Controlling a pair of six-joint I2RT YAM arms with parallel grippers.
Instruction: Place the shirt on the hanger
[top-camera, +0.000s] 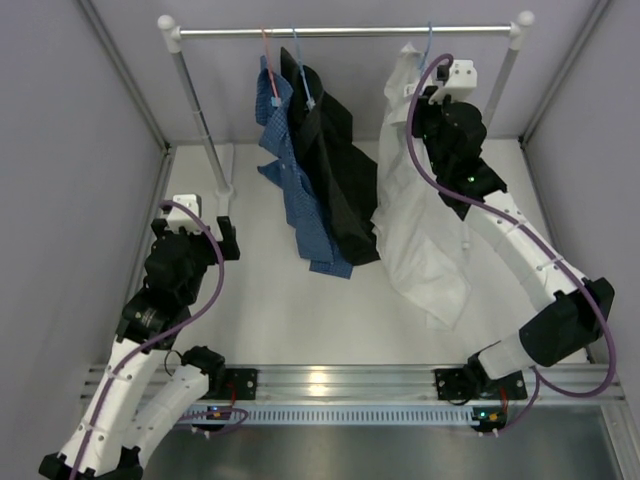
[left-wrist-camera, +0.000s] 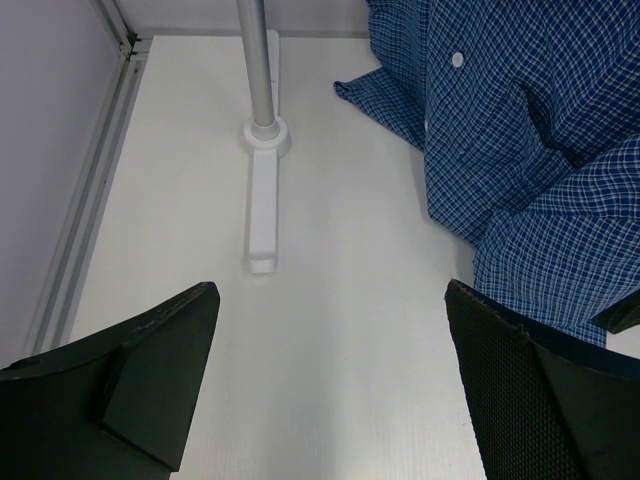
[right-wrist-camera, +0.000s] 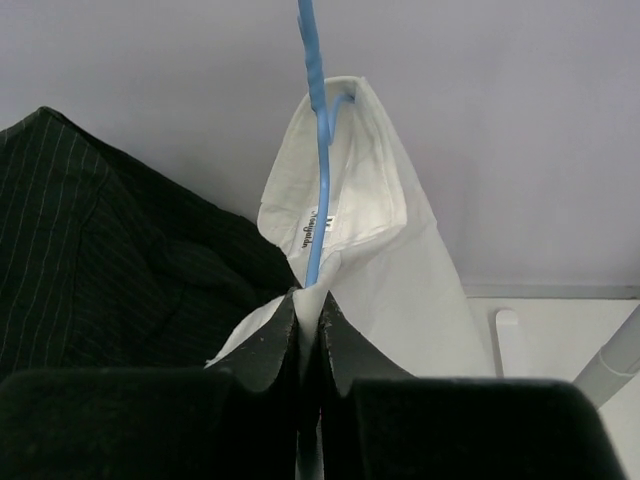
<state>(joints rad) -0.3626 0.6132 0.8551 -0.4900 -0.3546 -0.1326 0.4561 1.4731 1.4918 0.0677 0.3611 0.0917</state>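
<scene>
Above the right gripper (top-camera: 425, 100), seen from overhead, the thin light-blue wire hanger (top-camera: 430, 45) hooks the metal rail (top-camera: 340, 31), and the large plain white collared shirt (top-camera: 420, 240) drapes below it. On my left wrist feed, the left gripper (left-wrist-camera: 330, 380) stands wide apart over the white table (left-wrist-camera: 330, 250), with a blue checked shirt (left-wrist-camera: 520, 150) ahead-right. On the right wrist feed, the fingers (right-wrist-camera: 265, 345) pinch white fabric under the collar, and the hanger wire rises just ahead.

A neck label (right-wrist-camera: 318, 228) with small dark print is noted inside the collar of the white shirt (right-wrist-camera: 400, 270); the print cannot be read.
</scene>
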